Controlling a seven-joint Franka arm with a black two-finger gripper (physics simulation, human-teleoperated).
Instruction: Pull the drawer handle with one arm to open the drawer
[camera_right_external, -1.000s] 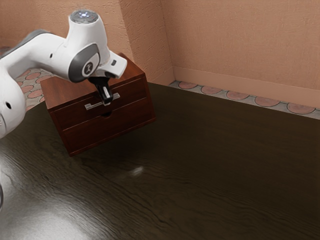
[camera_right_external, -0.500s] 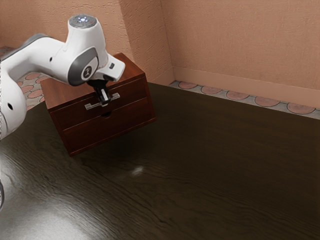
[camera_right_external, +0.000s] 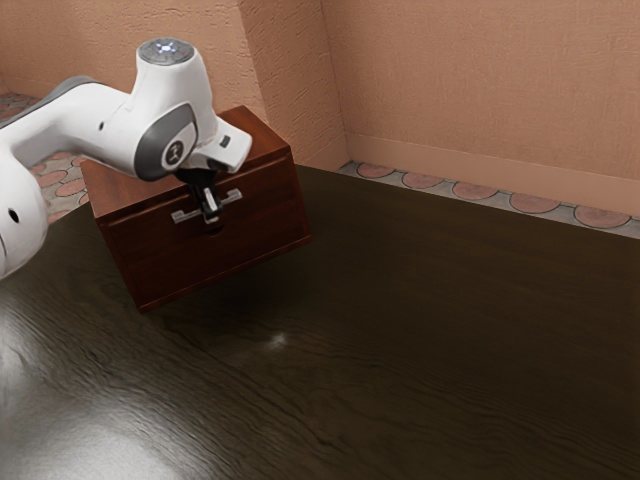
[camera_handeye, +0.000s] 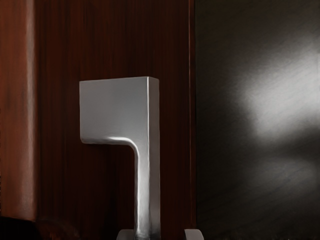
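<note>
The claw (camera_right_external: 208, 206) sits at the drawer handle (camera_right_external: 183, 214) on the front of the cabinet (camera_right_external: 240, 250), astride the bar, with the drawer just starting to come out, so pulling is the step in hand; next, keep pulling straight out from that front.

The drawer chest (camera_right_external: 215, 240) is reddish-brown wood with dark grain, its handle (camera_right_external: 205, 206) matte silver, the table (camera_right_external: 420, 330) near-black with fine grain and pale sheen, the arm (camera_right_external: 100, 120) white with grey joints, the pincer (camera_right_external: 210, 216) black, the walls (camera_right_external: 480, 80) salmon, and the floor (camera_right_external: 480, 192) grey with terracotta rounds.
</note>
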